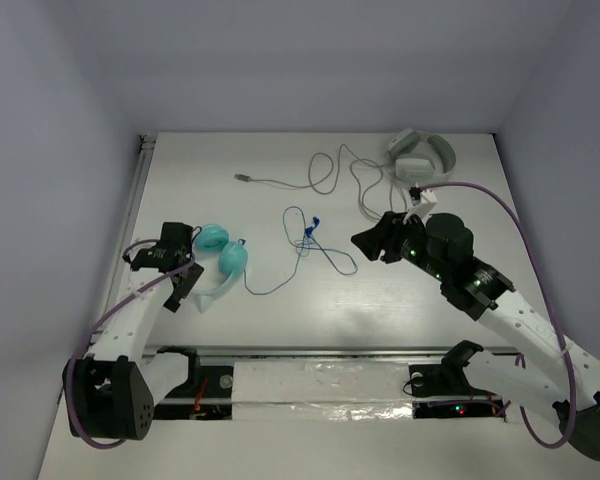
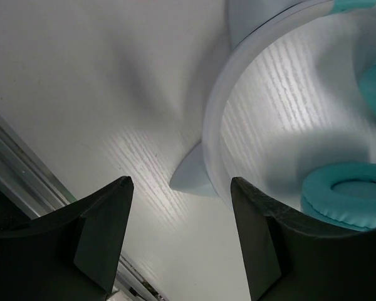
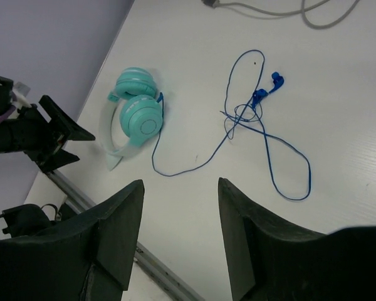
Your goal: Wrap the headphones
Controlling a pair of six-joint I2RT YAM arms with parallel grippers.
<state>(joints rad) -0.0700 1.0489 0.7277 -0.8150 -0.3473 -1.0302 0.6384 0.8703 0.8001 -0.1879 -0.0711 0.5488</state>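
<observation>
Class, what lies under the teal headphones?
Only the white table shows under the headphones, seen through the headband loop. Whatever is directly beneath the ear cups is hidden.

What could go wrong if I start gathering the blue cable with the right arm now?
1. The blue cable crosses itself in a tangle near its plug; pulling may tighten it into a knot.
2. The left gripper is open by the headband, so the teal headphones lie unheld and may drag along.
3. The grey cable lies just beyond; the open right gripper could snag it instead.
</observation>
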